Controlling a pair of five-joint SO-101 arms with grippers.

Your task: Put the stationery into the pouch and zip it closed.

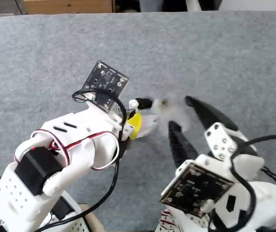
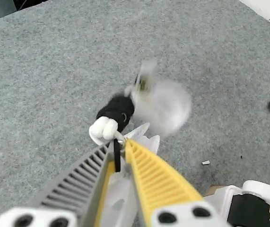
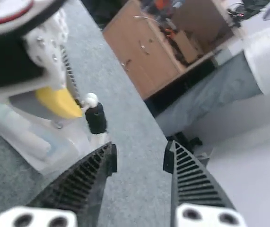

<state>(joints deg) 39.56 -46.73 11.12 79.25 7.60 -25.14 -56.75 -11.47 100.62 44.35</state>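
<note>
Nearest us, we see the left gripper (image 2: 118, 144) pinched almost shut on a thin black strap (image 2: 117, 161) at the clear pouch (image 3: 26, 137), which it holds up off the grey mat (image 2: 54, 71). Just beside, the right gripper (image 3: 139, 158) hovers wide open, holding nothing. Beyond them are a black-and-white charm (image 2: 116, 112) and a blurred pale pompom (image 2: 165, 106).

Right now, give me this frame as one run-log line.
left gripper: shut on charm strap | right gripper: open, near pouch | pouch: held up by left gripper, zip state unclear
</note>
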